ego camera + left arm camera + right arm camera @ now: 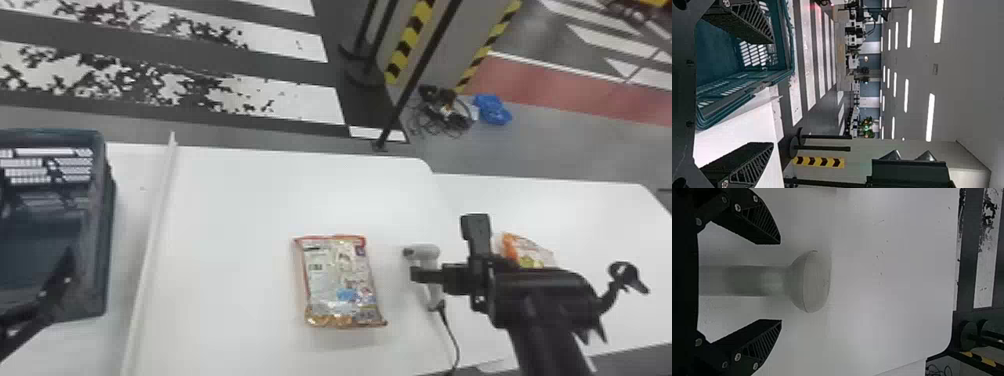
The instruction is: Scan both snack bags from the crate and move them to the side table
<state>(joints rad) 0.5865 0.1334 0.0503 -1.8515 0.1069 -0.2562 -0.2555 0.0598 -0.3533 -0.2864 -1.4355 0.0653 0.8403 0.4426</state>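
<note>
Clearly, both snack bags are out of the crate (102, 225), the teal plastic basket with slotted walls at the left of the scene. A silver snack bag with red edging (337, 282) lies flat on the middle of the white worktable (240, 200). Its upward side carries a pale text panel with a small barcode-like block, more lettering and a blue patch; the wording is too small to make out. Farther right, an orange-and-white snack bag (527, 250) lies on the white side table (610, 225), partly hidden behind the right gripper (419, 274).

Just right of the silver bag is a light-grey handheld barcode scanner (425, 251), its black cable (454, 340) running toward the near edge. The right gripper is at the scanner; in the right wrist view its fingers are released and spread, the handle between them with a gap on each side.

The left gripper (62, 275) is at the crate, and in the left wrist view its fingers stand wide apart. A raised white strip (150, 240) runs near to far between crate and silver bag. Beyond the tables, a blue bundle (492, 109) lies on the floor beside tangled cables (442, 112).
</note>
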